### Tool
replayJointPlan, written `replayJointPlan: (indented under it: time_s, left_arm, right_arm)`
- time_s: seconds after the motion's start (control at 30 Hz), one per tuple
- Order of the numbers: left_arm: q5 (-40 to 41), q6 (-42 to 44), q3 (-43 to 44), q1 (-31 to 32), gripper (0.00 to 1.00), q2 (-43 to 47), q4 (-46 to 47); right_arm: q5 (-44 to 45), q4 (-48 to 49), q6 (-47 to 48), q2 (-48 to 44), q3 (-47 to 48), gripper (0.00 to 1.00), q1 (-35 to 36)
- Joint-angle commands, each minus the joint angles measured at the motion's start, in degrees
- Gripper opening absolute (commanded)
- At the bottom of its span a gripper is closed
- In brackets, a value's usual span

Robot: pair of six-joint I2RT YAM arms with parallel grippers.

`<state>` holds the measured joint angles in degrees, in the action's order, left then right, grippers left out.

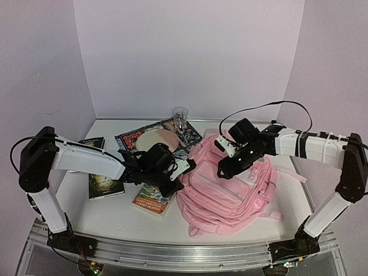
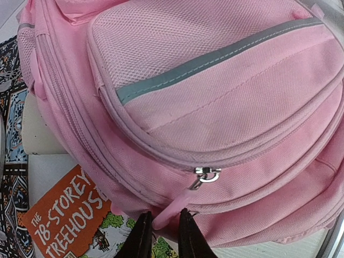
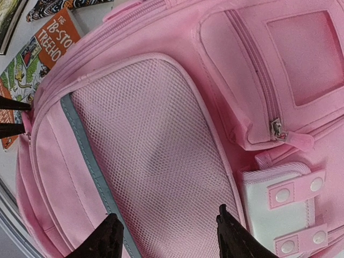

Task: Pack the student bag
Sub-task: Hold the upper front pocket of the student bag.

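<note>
The student bag (image 1: 236, 192) is lying front-up on the right half of the tabletop (image 1: 115, 221), its top toward the far wall. The zips that show on it are lying drawn shut, so the inside is hidden. The left jaws are still parted around the pink zip pull (image 2: 174, 207), which is hanging from a silver slider (image 2: 207, 173) on the bag's side seam. The right jaws are standing wide open, gripping nothing, just over the mesh pocket (image 3: 156, 161); whether they are touching it I cannot tell. A white patch (image 3: 279, 207) is sitting beside that pocket. An orange Treehouse book (image 1: 152, 198) is lying at the bag's left edge. Farther back, a plate (image 1: 158, 140) is resting on a patterned mat (image 1: 129, 140), and a clear glass (image 1: 180, 117) is standing upright beyond it; what it is holding I cannot tell.
</note>
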<state>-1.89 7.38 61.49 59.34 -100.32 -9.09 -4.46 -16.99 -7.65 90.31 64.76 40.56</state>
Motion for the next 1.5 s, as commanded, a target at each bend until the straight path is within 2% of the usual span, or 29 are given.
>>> replayJointPlan:
  time_s: [0.0,0.13,0.5,0.67,0.93,1.1,1.27,1.33,1.47]
  left_arm:
    - [-0.92,0.17,1.74,1.24,0.08,0.09,0.83]
    - [-3.1,-1.98,0.47,1.3,0.0,2.62,0.74]
    - [-7.1,-4.28,-1.12,1.3,0.0,6.0,0.63]
    - [-6.27,-5.11,-0.94,1.09,0.0,5.92,0.31]
    - [-9.02,-5.62,0.91,0.24,0.0,4.64,-1.64]
    - [-11.58,-6.41,1.24,0.25,0.0,4.6,-2.95]
    - [-14.98,-10.18,3.33,0.33,0.0,3.88,-4.81]
    - [-16.4,-12.03,3.96,0.44,0.0,3.75,-5.01]
    - [-16.36,-14.64,5.02,0.75,0.0,3.74,-5.97]
  right_arm:
    - [1.91,-1.46,-1.51,-3.71,-2.35,0.6,-1.13]
    - [2.09,-1.85,-1.32,-6.29,-4.99,0.6,-1.32]
    - [0.72,-2.81,-1.16,-9.53,-11.16,0.66,-5.8]
    - [-0.67,-3.84,-1.88,-9.99,-11.58,0.69,-7.38]
    - [-5.62,-4.23,-6.4,-4.13,-12.98,0.71,-8.93]
    - [-12.07,1.71,-12.13,-2.37,-15.35,0.7,-8.99]
    - [-17.89,9.63,-18.17,-0.62,-15.08,0.51,-7.95]
    - [-18.68,12.05,-20.02,-0.22,-14.24,0.38,-7.22]
    - [-19.13,16.12,-24.18,0.38,-12.83,0.06,-5.57]
